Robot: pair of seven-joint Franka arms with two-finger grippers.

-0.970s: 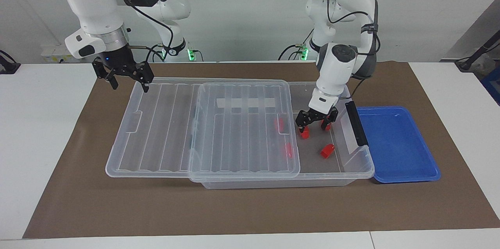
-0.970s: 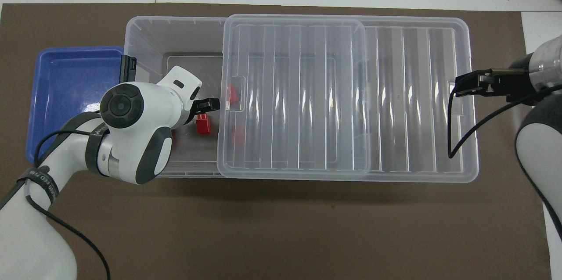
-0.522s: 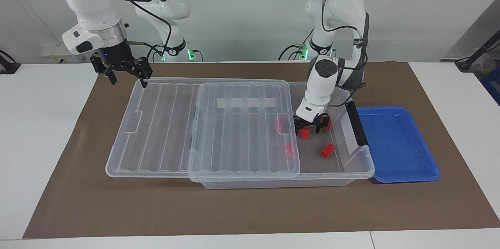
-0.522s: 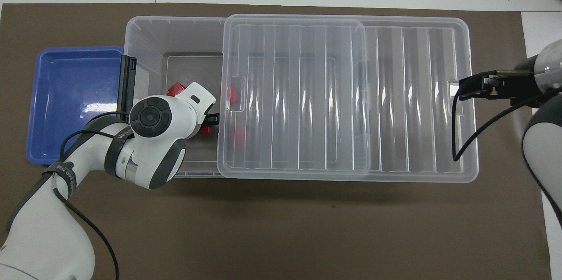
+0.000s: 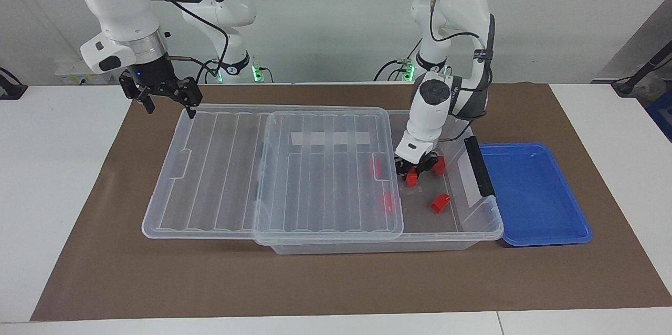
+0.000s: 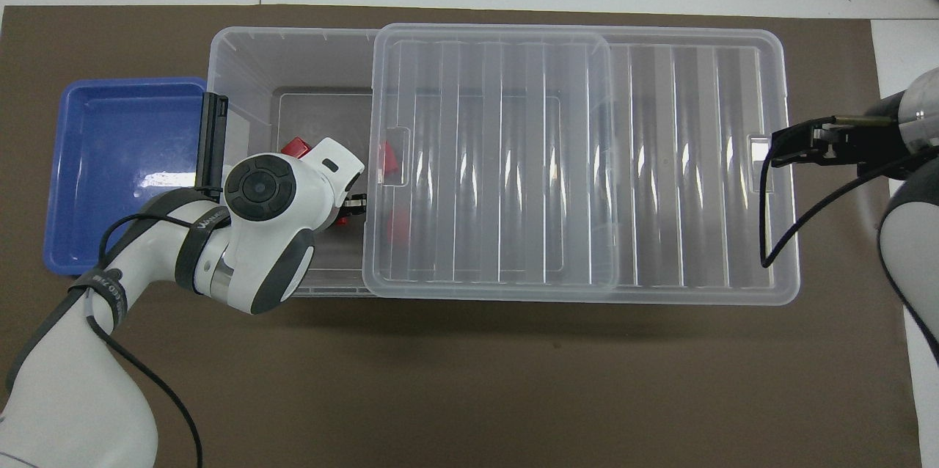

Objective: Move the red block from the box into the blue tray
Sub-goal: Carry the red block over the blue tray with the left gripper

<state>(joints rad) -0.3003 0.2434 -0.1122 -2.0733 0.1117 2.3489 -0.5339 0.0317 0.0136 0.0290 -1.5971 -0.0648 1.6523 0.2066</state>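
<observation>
The red block [image 5: 411, 179] sits on the floor of the box [image 5: 475, 232], down between the fingers of my left gripper [image 5: 418, 171], which look closed on it. The slid-aside lid [image 5: 328, 172] crowds me on one side, two more blocks blurred under it; another block [image 5: 440, 202] lies loose by my fingers, one [image 5: 439, 165] tucked against my wrist. The blue tray [image 5: 533, 193] waits past the black handle [image 5: 478, 166]. Since a second ago I've dropped lower. My right gripper [image 5: 163, 94], open, still hovers by the box's far end.
</observation>
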